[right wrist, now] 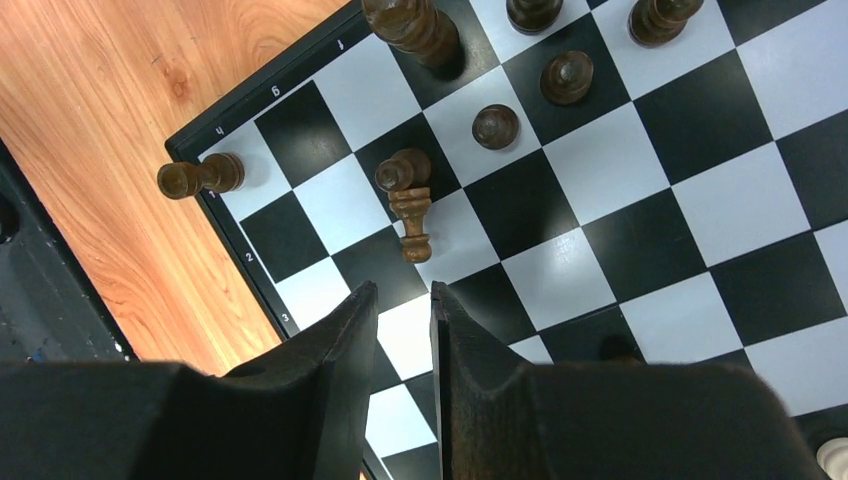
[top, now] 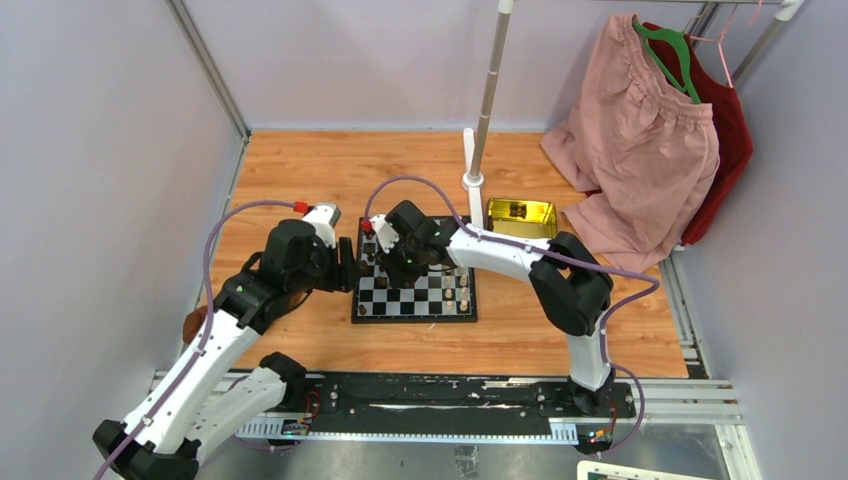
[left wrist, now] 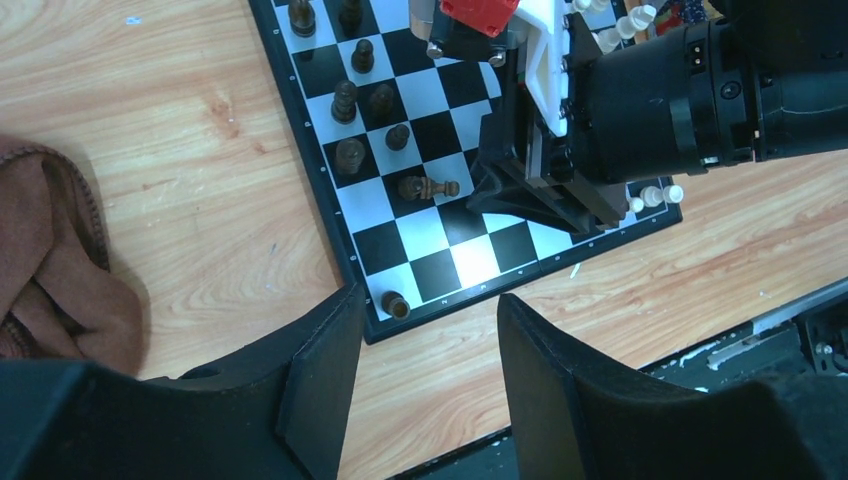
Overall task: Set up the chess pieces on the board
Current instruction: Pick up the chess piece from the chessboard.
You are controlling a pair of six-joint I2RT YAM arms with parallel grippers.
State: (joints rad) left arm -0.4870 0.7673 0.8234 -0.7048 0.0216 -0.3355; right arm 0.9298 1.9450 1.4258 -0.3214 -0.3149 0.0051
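Note:
The board [top: 424, 300] lies in the middle of the table. Dark chess pieces [left wrist: 349, 155] stand along its left columns and cream-white ones [left wrist: 660, 194] along its right edge. One dark piece [right wrist: 409, 208] lies on its side on the board [right wrist: 640, 210], just beyond my right gripper [right wrist: 403, 292]. That gripper is open by a narrow gap and holds nothing. Another dark piece [left wrist: 396, 304] stands on the corner square. My left gripper [left wrist: 430, 310] is open and empty, hovering over the wood just off the board's near-left corner [left wrist: 372, 330].
A gold tray [top: 521, 217] sits behind the board beside a white pole stand [top: 474, 180]. Pink and red clothes [top: 640, 140] hang at the back right. A brown cloth [left wrist: 50, 260] lies left of the board. A black rail [top: 450, 395] runs along the near edge.

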